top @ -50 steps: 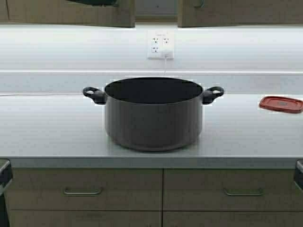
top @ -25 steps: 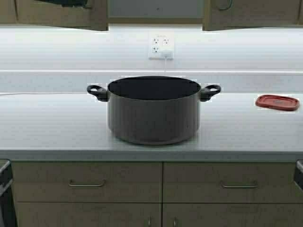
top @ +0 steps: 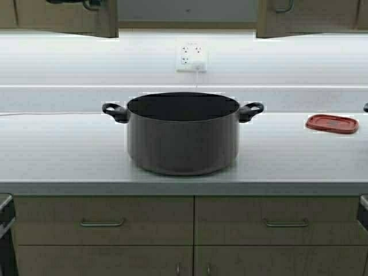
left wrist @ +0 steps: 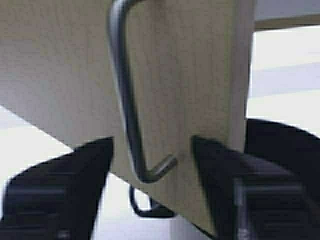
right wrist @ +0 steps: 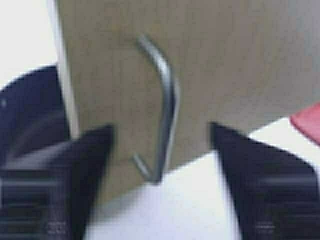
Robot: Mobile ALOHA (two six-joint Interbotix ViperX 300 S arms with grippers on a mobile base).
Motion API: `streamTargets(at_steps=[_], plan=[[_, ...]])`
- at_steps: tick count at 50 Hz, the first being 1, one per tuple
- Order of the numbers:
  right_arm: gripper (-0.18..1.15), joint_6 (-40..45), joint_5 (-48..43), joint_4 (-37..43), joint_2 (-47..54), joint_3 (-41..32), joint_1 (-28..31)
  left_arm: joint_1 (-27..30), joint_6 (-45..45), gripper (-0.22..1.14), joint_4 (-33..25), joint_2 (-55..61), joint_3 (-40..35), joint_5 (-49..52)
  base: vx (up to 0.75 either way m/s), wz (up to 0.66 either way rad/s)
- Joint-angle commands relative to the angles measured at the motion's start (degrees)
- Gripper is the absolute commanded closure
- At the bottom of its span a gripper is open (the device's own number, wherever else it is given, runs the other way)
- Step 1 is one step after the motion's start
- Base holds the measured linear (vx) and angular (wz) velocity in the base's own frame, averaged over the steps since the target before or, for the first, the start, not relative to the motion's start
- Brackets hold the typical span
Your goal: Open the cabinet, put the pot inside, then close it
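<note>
left gripper [left wrist: 152, 165] open w/ jaws either side of left cabinet [top: 66, 17] handle; pot [top: 183, 135] sits mid counter [top: 57, 155], looks heavy, stiff, slick, so we'd grab both loop handles; right gripper [right wrist: 160, 160] open round right handle.

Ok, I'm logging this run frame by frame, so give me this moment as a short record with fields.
pot: wide grey pot upright on the countertop, dark inside, no lid
cabinet: both overhead doors swung apart, left door, right door, gap between them
left gripper: open, fingers either side of the left door's metal handle
right gripper: open, straddling the right door's handle
other: red lid on the counter to the pot's right; wall outlet behind
</note>
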Motion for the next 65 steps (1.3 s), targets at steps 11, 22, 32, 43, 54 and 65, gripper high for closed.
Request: streamTargets(at_steps=[11,22,32,43,54,65], plan=[[0.04,0.35,7.21,-1.76,-9.76,3.78,0.44,-2.29,-0.62,0.36,0.35,-9.23,3.6,6.68,0.0,0.0],[0.75,7.38,8.53,-1.93,-8.7,2.29,8.35,-9.84,-0.62,1.0,0.44,-8.96,0.7,9.76,0.0,0.0],[0.91,9.05,-0.7,-2.11,-3.69,-0.53,15.82,-13.8,-0.97,0.88,0.44,-2.46,-5.27,9.32,0.0,0.0],[0.9,12.57,-2.02,-2.72,5.45,-9.4,16.96,-14.06,-6.59,0.89,0.44,9.14,-14.24,7.29,0.0,0.0],[0.9,12.74,-1.23,-4.39,11.34,-16.96,17.14,-14.06,-9.23,0.89,0.53,18.02,-19.42,6.42,0.0,0.0],[0.9,12.74,0.79,-6.5,15.56,-22.32,17.14,-13.97,-12.3,0.89,0.53,23.64,-21.36,2.37,0.0,0.0]])
